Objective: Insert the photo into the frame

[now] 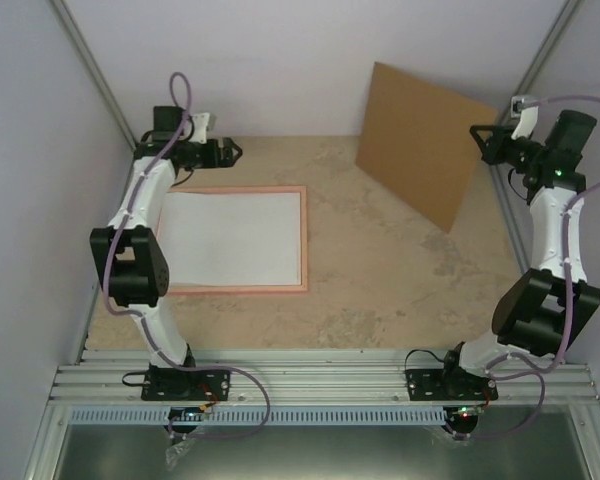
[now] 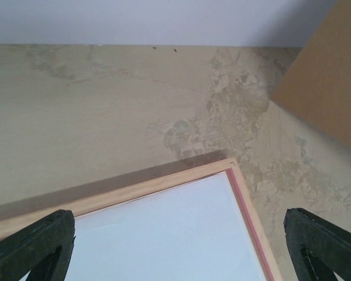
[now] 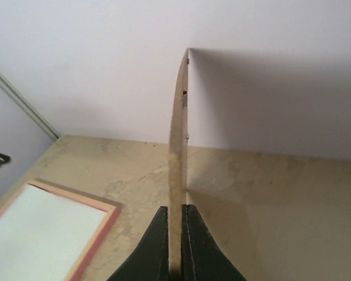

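Observation:
The pink frame (image 1: 305,240) lies flat on the table at the left. Inside its rim lies the photo (image 1: 235,238), showing only a plain white face. My left gripper (image 1: 235,150) hovers open above the frame's far edge. In the left wrist view its fingers (image 2: 41,246) stand wide apart over the frame's far right corner (image 2: 164,182) and the photo (image 2: 164,234), holding nothing. My right gripper (image 1: 483,150) is up at the back right, shut on the edge of a brown board (image 1: 420,140). The right wrist view shows that board (image 3: 178,146) edge-on between the jaws of the right gripper (image 3: 176,213).
The brown board hangs tilted above the table's back right, close to the rear wall. White walls with metal corner posts (image 1: 95,75) close in the left, back and right. The arm bases sit on the rail (image 1: 320,380) at the near edge.

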You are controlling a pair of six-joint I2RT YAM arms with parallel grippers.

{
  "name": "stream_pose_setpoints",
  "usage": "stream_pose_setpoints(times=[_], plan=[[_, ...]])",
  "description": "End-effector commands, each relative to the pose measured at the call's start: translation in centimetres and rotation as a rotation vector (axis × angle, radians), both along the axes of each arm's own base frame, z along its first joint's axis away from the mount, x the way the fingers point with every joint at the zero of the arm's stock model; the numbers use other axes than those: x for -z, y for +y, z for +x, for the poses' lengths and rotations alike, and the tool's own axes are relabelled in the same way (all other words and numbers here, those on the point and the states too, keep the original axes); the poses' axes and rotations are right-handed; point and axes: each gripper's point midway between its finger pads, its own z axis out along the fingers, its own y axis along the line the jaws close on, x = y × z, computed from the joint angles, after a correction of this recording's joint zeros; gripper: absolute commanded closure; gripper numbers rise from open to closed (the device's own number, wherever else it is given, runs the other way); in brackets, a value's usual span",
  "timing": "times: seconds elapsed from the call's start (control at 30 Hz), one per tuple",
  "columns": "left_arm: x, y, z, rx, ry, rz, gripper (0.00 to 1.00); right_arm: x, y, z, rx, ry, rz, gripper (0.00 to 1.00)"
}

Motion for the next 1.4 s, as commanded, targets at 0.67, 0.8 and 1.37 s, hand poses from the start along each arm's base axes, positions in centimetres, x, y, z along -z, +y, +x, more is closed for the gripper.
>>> stream_pose_setpoints(times=[0.67, 0.8, 1.37], plan=[[-19.4, -9.6, -15.7, 0.592, -0.789, 0.497, 0.01, -11.1, 20.6, -15.6, -0.681, -0.833, -0.621, 1.00], [-17.8, -11.7, -17.0, 0.739, -0.809, 0.618, 0.02, -11.4, 21.8, -16.8, -0.733, -0.872, -0.621, 0.99], [-16.0, -14.2, -20.0, 0.846, -0.754, 0.613, 1.00, -10.4, 24.2, -17.7, -0.788, -0.943, -0.699, 0.98]])
